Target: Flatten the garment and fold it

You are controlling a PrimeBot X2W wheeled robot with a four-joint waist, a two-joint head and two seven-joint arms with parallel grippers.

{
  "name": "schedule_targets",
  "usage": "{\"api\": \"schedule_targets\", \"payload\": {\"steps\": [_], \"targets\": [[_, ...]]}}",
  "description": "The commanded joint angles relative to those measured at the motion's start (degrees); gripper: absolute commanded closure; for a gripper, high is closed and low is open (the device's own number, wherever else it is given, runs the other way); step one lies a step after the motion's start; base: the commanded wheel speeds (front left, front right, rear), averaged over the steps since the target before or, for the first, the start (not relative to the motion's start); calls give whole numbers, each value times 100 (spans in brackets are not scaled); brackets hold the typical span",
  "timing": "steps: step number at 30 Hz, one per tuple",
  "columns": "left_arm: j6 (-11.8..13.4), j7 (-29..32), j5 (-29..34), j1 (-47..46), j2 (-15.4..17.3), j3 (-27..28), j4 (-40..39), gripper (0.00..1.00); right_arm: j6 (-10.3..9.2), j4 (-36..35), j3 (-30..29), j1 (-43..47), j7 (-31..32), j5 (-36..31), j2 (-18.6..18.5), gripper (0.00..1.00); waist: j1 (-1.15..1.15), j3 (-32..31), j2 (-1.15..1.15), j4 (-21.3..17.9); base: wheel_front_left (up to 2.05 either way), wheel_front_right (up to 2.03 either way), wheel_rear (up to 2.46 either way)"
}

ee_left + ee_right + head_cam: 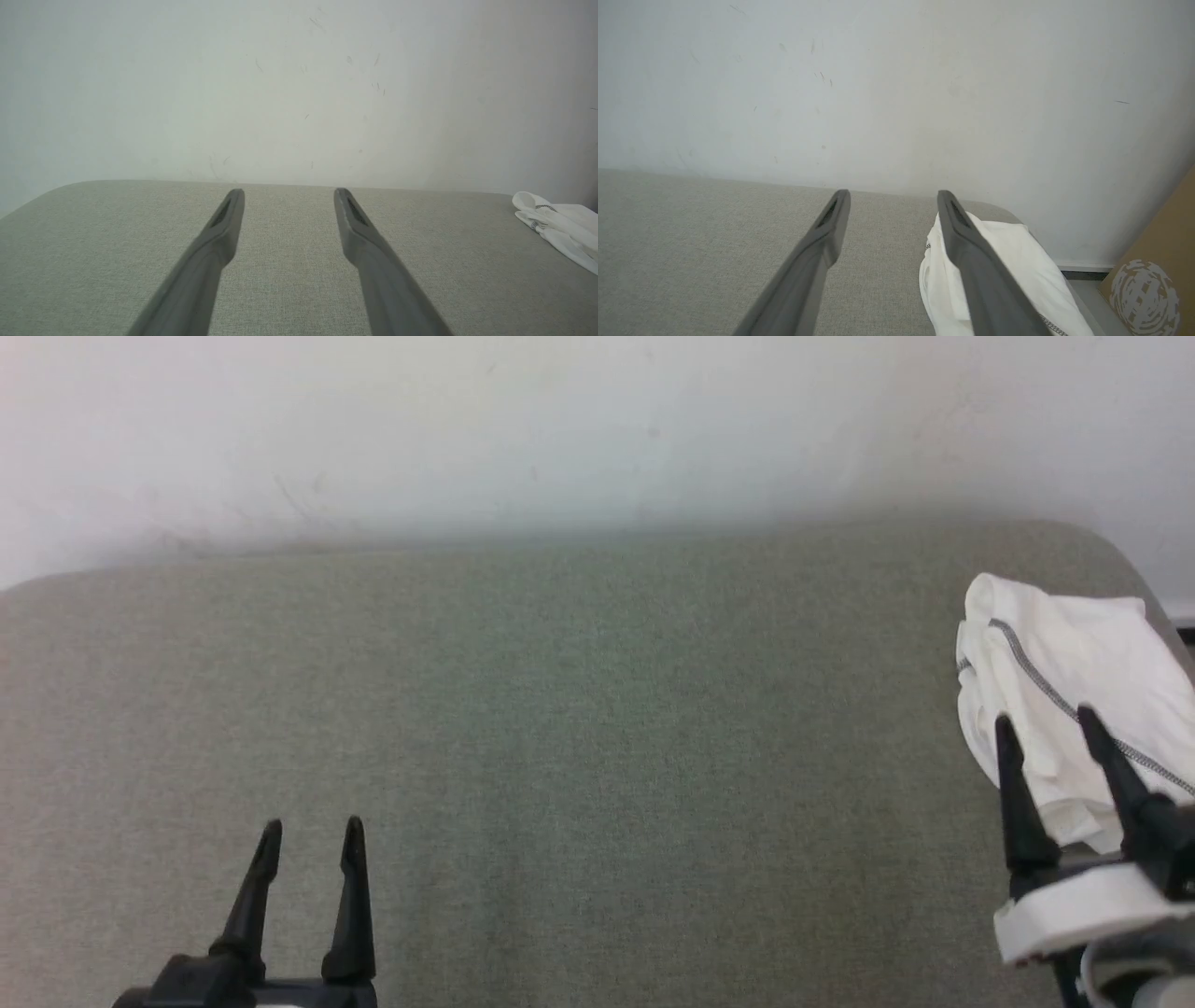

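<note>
A crumpled white garment (pixel 1064 681) lay bunched at the far right end of a grey-green fabric-covered surface (pixel 597 709), close to its rounded corner and beneath a pale, scuffed wall (pixel 560 429). A line of dark dashed stitching ran across its folds. The right gripper (pixel 1045 716) stood at the garment's near edge with its two dark fingers spread apart and nothing between them, their tips overlapping the cloth in the head view. Whether they touched the cloth could not be told. The left gripper (pixel 313 823), its fingers likewise spread and holding nothing, hung over bare fabric at the lower left, well apart from the garment.

The right wrist view placed one of that gripper's fingers across the white heap and the other over open surface beside it. It also took in a brown cardboard panel (pixel 1153 275) with a pale round print, standing beyond the right end of the surface by a strip of grey floor (pixel 1085 284). Whether it was the side of a box, and what it might have held, could not be made out. The left wrist view showed the garment low at its far right edge, a small white heap under the wall.
</note>
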Motion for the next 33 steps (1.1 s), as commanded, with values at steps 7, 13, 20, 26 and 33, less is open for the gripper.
{"api": "schedule_targets", "payload": {"steps": [7, 13, 20, 26, 33], "targets": [[-66, -27, 109, 383, -105, -115, 183, 0, -5, 230, -179, 775, -466, -232, 222, 0, 1, -419, 0, 267, 0, 0, 0], [-72, -27, 163, 505, -159, -155, 318, 0, -5, 569, -299, 938, -776, 67, 232, 0, 1, -515, 0, 323, 0, 0, 0], [-79, -27, 194, 503, -202, -174, 375, 0, -5, 838, -272, 944, -925, 96, 234, 0, 1, -542, 0, 313, 0, 0, 0], [-45, -27, 172, 501, -276, -120, 338, 0, -5, 872, -201, 889, -929, 19, 234, 0, 1, -517, 0, 261, 0, 0, 0], [-1, 12, 144, 451, -318, -64, 305, 100, 0, 859, -199, 902, -879, 40, 210, 100, 2, -492, 0, 250, 0, 0, 0]]}}
